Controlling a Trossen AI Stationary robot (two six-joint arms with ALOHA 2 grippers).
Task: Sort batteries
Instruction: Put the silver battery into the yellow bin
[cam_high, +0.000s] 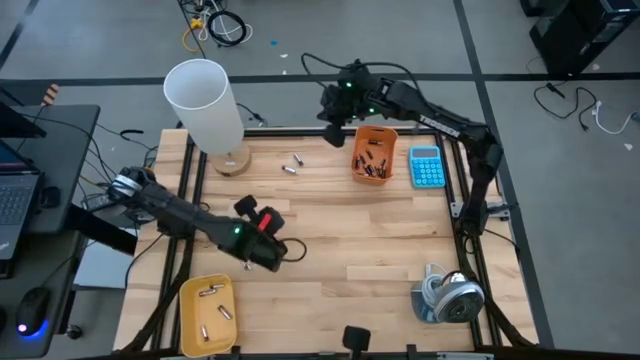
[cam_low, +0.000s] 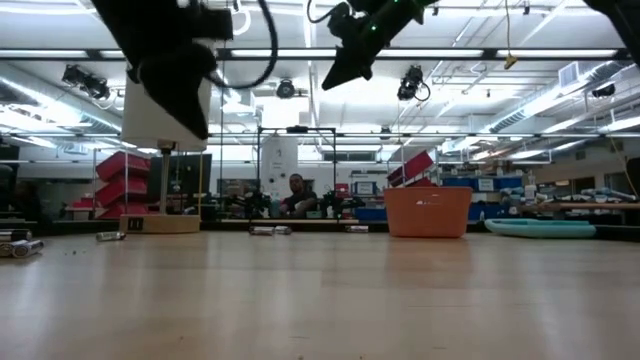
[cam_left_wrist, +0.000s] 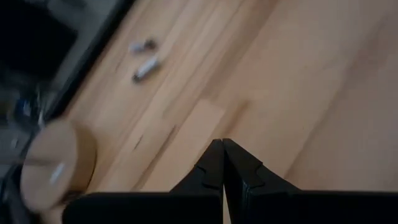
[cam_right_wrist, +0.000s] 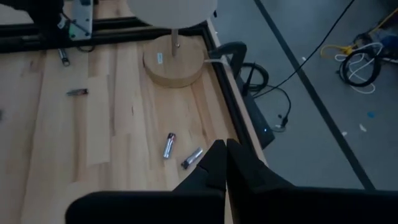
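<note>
Right gripper (cam_high: 331, 131) closed at table (cam_high: 380, 230) edge, beside orange bin (cam_high: 374, 153)

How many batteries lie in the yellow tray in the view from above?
4, all light-coloured, in the yellow tray at the table's near left corner: two by its far edge, one at the right side, one nearer the front. None seems hidden.

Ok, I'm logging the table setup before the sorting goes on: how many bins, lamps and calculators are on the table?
Bins: 2, the orange bin and the yellow bin
Lamps: 1, the white lamp
Calculators: 1, the blue calculator
Total: 4
</note>
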